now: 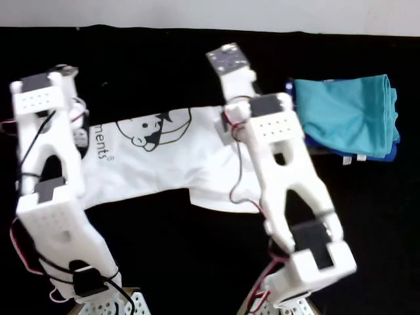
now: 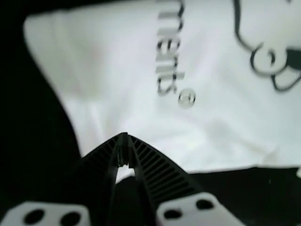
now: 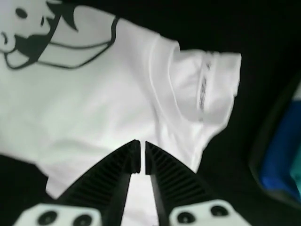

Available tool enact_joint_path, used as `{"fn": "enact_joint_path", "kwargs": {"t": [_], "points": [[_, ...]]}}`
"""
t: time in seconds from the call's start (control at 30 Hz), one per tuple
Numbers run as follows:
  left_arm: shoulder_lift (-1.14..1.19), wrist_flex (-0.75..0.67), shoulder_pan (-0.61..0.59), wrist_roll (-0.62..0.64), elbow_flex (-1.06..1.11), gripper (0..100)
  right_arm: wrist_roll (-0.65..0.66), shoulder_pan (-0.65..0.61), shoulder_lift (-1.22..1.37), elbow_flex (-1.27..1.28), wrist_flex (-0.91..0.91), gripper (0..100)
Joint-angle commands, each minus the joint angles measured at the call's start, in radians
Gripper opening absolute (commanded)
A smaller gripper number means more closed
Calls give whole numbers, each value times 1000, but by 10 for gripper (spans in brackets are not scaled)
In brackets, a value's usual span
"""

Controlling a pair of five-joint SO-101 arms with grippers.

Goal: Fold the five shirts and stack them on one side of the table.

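A white shirt [image 1: 167, 164] lay spread on the black worktop [image 1: 170, 256]. The left gripper [image 2: 123, 146] hung over one edge, fingers pressed together. The right gripper [image 3: 140, 157], fingers all but closed, hovered near a sleeve. A folded teal shirt [image 1: 344, 115] sat atop a blue shirt [image 1: 392, 154] at the right side.

White cloth T-shirt [image 1: 164, 164] w/ black cartoon print [image 1: 152, 130]: 9 o'clock end hidden under white left arm [image 1: 49, 164], lettering partly covered. 3 o'clock sleeve partly hidden by white right arm [image 1: 282, 157]. Folded blue shirt [image 1: 335, 152], 3 o'clock, mostly covered by folded teal shirt [image 1: 348, 111]; edges only. Wrist views: print blurred, cut off at frame edges. Left gripper [image 2: 124, 139], right gripper [image 3: 141, 150]: tips closed over the shirt, cloth pinched or not, cannot tell.
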Motion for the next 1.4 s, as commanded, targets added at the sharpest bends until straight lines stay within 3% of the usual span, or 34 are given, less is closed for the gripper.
{"fn": "enact_joint_path", "kwargs": {"t": [0.0, 0.43, 0.67, 1.0, 1.2, 1.37], "points": [[84, -72, -5, 54, -117, 9, 2, -12, 142, -140, -101, 5], [532, -23, -134, 75, -650, 9, 8, 180, 894, -918, -176, 5], [642, 5, -157, 75, -865, 9, 8, 191, 1030, -1322, 39, 5], [641, 279, -82, 80, -1179, 13, 8, 166, 1032, -1600, 338, 5], [513, 284, -116, 83, -1079, 10, 8, 137, 1030, -1679, 444, 5], [248, 281, -137, 77, -642, 10, 8, 130, 1029, -1721, 533, 5]]}}
